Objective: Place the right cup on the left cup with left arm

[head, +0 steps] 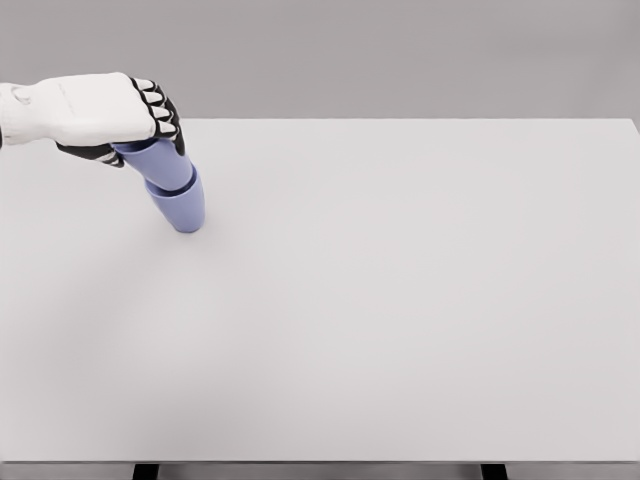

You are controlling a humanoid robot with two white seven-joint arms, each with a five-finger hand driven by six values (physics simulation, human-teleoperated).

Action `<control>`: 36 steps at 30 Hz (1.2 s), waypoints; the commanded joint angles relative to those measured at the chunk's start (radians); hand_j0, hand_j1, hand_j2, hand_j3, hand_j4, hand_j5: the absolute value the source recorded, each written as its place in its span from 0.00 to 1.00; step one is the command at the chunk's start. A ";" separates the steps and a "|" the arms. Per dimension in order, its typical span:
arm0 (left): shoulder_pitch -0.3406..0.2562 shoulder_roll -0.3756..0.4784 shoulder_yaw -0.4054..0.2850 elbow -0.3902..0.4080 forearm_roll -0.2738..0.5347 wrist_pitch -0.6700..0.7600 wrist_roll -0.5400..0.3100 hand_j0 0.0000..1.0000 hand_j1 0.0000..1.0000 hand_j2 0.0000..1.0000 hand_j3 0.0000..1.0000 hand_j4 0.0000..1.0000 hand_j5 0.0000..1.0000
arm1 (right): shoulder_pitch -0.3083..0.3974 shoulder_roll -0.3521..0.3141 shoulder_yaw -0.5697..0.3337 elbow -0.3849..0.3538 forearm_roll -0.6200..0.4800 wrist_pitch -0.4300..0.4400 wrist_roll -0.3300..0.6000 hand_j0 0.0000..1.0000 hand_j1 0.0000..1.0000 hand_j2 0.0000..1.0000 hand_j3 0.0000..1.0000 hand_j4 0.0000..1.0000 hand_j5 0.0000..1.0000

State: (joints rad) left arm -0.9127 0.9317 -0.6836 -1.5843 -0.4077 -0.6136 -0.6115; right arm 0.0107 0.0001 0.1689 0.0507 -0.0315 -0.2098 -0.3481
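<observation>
Left hand around stacked cups

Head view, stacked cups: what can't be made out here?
- Upper cup: rim and top hidden under the left hand.
- Lower cup: how deep the upper one sits inside, unclear.
- Left arm: cut off by the left edge.
- Right arm: out of view.

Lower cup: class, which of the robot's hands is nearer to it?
Left. The left hand grips the upper cup nested in the lower cup; the right hand is out of view.
</observation>
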 commanded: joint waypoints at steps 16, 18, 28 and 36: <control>0.002 -0.002 0.001 0.021 0.001 0.003 0.001 0.65 0.65 0.65 0.65 0.65 0.65 | 0.000 0.000 0.000 0.000 -0.001 0.000 0.000 1.00 1.00 1.00 1.00 1.00 1.00; 0.002 -0.002 0.001 0.024 0.001 0.003 0.001 0.65 0.65 0.65 0.65 0.65 0.65 | 0.000 0.000 0.000 0.000 -0.001 0.000 0.000 1.00 1.00 1.00 1.00 1.00 1.00; 0.002 -0.002 -0.001 0.029 0.001 0.003 0.001 0.65 0.65 0.65 0.65 0.65 0.65 | 0.000 0.000 0.000 0.000 -0.001 0.000 0.000 1.00 1.00 1.00 1.00 1.00 1.00; 0.006 -0.004 0.001 0.027 0.003 0.003 0.001 0.65 0.65 0.65 0.65 0.65 0.65 | 0.000 0.000 0.000 0.000 -0.001 0.000 0.000 1.00 1.00 1.00 1.00 1.00 1.00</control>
State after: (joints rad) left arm -0.9066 0.9278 -0.6842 -1.5559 -0.4087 -0.6136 -0.6115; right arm 0.0107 0.0002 0.1689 0.0508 -0.0315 -0.2098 -0.3481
